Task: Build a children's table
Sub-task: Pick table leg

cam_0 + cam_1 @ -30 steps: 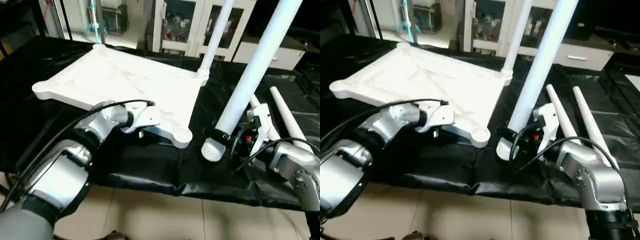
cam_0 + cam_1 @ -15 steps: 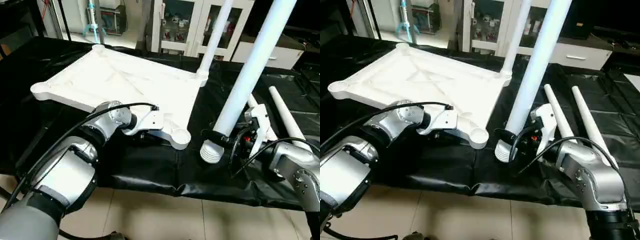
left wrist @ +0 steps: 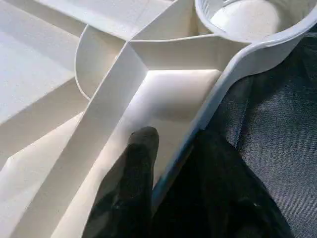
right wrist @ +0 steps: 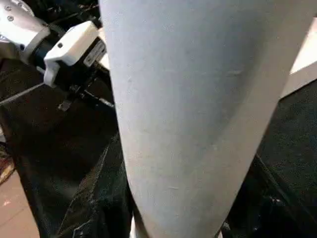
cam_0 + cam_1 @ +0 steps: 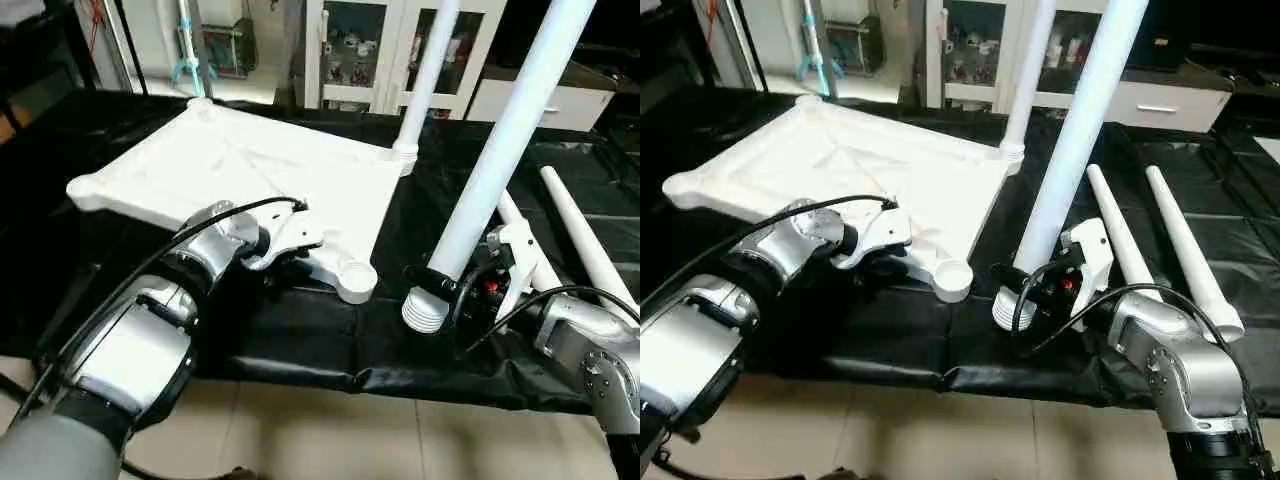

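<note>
From my head camera, my left gripper (image 5: 290, 262) sits at the near edge of the upturned tabletop (image 5: 240, 165), beside its empty corner socket (image 5: 356, 277); my right gripper (image 5: 452, 285) pinches a leg (image 5: 495, 150) just above its threaded end, tilted over the black surface (image 5: 300, 340). If the tabletop slides, the thread could miss or cross in the socket.

Left wrist: one finger (image 3: 130, 183) lies inside the rim, the other outside (a loose pinch, I judge) — it may slip.

Right wrist: the leg fills my grasp — forearm low, angled inward.

black table cover (image 5: 300, 340), glass-door cabinets (image 5: 360, 50), tiled floor (image 5: 330, 430)
</note>
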Robot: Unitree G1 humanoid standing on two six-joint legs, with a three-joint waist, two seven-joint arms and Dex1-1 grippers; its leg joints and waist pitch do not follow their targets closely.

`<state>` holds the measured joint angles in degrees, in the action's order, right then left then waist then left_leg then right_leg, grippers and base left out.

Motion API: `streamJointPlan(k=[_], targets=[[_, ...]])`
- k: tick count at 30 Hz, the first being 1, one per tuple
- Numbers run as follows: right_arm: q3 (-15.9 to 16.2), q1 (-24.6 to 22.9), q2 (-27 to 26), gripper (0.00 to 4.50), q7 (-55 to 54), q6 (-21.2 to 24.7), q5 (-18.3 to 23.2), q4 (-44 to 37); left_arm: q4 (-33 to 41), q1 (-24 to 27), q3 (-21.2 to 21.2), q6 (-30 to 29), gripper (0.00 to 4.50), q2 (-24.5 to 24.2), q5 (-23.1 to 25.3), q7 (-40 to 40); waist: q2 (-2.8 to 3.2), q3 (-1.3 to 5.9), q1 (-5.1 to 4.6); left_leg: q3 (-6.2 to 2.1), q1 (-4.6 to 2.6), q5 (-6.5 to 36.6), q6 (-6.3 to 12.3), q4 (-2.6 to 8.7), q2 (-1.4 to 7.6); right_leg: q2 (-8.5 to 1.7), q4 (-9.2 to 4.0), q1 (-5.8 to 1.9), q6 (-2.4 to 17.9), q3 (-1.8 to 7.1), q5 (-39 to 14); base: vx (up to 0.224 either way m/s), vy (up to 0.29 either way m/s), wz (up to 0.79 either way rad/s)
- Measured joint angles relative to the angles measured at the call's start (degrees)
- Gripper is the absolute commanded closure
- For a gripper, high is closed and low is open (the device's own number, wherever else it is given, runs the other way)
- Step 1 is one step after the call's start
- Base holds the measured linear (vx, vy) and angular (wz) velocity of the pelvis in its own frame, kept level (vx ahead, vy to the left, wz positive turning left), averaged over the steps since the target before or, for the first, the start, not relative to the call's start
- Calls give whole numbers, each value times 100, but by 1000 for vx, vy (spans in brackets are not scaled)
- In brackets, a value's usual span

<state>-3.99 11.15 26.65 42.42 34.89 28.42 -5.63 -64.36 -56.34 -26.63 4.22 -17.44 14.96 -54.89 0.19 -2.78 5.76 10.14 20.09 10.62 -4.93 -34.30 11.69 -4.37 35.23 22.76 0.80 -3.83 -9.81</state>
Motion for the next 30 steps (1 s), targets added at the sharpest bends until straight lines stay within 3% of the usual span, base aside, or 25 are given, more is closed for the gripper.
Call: streamJointPlan(k=[5, 11, 16, 23, 26, 30], targets=[[15, -10, 9, 263, 6, -65, -60, -1, 800, 434, -192, 232, 355, -271, 216, -86, 13, 10, -63, 1, -2, 2, 2, 8, -2, 0, -14, -11, -4, 1, -3, 0, 0, 0], [83, 30, 76, 263, 33, -166, -205, 5, 1020, 472, -553, 572, 389, -448, 634, -81, 54, 37, -112, 0, -17, 3, 1, 16, -3, 0, -22, -31, -40, 0, -24, 0, 0, 0], [192, 41, 116, 263, 66, -177, -214, 6, 1235, 470, -607, 442, 409, -516, 741, -478, 88, 59, -146, 0, -17, 3, 1, 37, -6, 0, -30, -26, -43, 0, -27, 0, 0, 0], [211, 41, 130, 263, 75, -189, -256, 6, 1949, 751, -348, -919, 431, -410, 463, -1080, 164, 107, -146, 9, -14, 18, 21, 45, -12, -3, -33, -22, -35, 5, -37, 0, 0, 0], [211, 41, 136, 263, 75, -190, -270, 6, 2073, 811, -252, -1222, 434, -352, 344, -1140, 187, 122, -146, 10, -15, 18, 22, 45, -16, -6, -34, -23, -49, 7, -46, 0, 0, 0], [209, 40, 182, 263, 71, -196, -294, 7, 2197, 928, 173, -2012, 438, -24, 85, -837, 167, 109, -131, 8, -16, 17, 23, 41, -31, -18, -34, -28, -52, 11, -47, 0, 0, 0]])
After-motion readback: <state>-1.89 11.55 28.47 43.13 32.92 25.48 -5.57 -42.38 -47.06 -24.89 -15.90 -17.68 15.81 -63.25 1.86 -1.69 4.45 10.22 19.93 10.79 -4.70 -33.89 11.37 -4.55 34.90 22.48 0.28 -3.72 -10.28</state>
